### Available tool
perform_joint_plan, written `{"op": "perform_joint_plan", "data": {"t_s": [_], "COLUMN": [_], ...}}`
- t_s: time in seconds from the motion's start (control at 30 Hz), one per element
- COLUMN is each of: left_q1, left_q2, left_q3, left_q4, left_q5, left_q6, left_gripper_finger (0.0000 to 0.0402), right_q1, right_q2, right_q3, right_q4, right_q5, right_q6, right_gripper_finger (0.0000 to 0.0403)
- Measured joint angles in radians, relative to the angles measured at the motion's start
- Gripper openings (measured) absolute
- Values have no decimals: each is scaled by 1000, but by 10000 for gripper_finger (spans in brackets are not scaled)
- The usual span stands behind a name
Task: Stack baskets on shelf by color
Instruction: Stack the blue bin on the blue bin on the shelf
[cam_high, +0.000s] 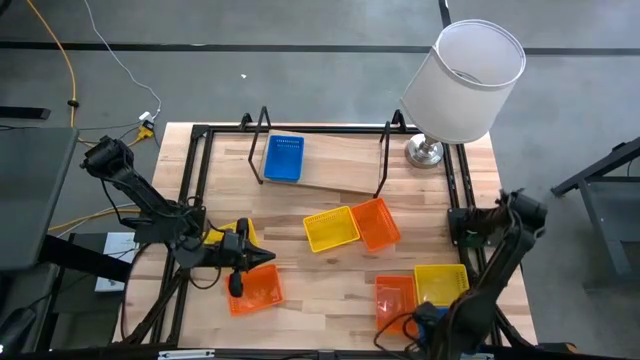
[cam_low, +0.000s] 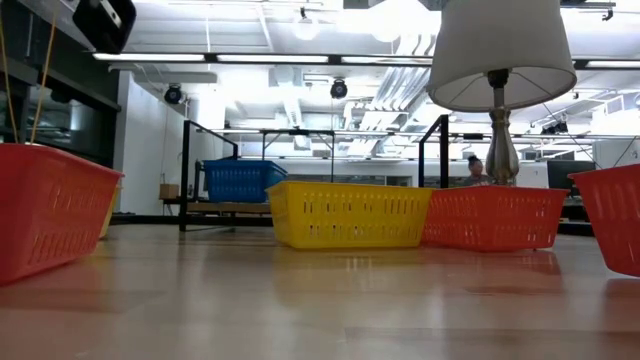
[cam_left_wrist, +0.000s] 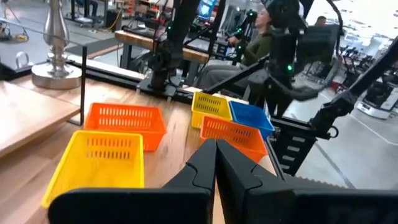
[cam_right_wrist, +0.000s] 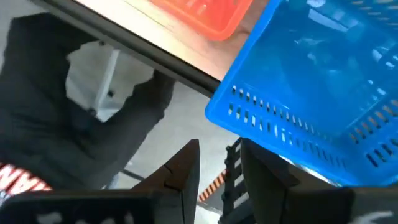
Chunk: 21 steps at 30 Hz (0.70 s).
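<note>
High view is showing the left tool (cam_high: 262, 258), fingers pressed together and empty, held level well above an orange basket (cam_high: 255, 290); the shelf (cam_high: 330, 160) is sitting well beyond it, holding one blue basket (cam_high: 284, 158).

Free room and obstacles around the shelf

On the shelf (cam_high: 330, 160), a blue basket (cam_high: 284, 158) fills the left end; the board to its right lies bare up to the right wire loop. Just beyond that end a lamp (cam_high: 462, 82) overhangs the table (cam_high: 330, 280) corner. In front of the shelf, a yellow basket (cam_high: 331, 229) and an orange basket (cam_high: 376, 223) sit touching, with open wood left of them. The left claw (cam_high: 236, 270) hovers over another orange basket (cam_high: 255, 289) front-left.
</note>
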Motion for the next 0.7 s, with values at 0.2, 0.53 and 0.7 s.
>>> {"op": "perform_joint_plan", "data": {"t_s": [0.2, 0.53, 0.7], "left_q1": [0, 0, 0], "left_q2": [0, 0, 0], "left_q3": [0, 0, 0], "left_q4": [43, 42, 41], "left_q5": [0, 1, 1], "left_q6": [54, 65, 66], "left_gripper_finger": [0, 0, 0], "right_q1": [-2, -2, -2], "right_q2": [56, 91, 111], "right_q3": [6, 6, 6], "right_q4": [-7, -98, -80], "right_q5": [103, 78, 103], "right_q6": [27, 150, 145], "right_gripper_finger": [106, 105, 105]}}
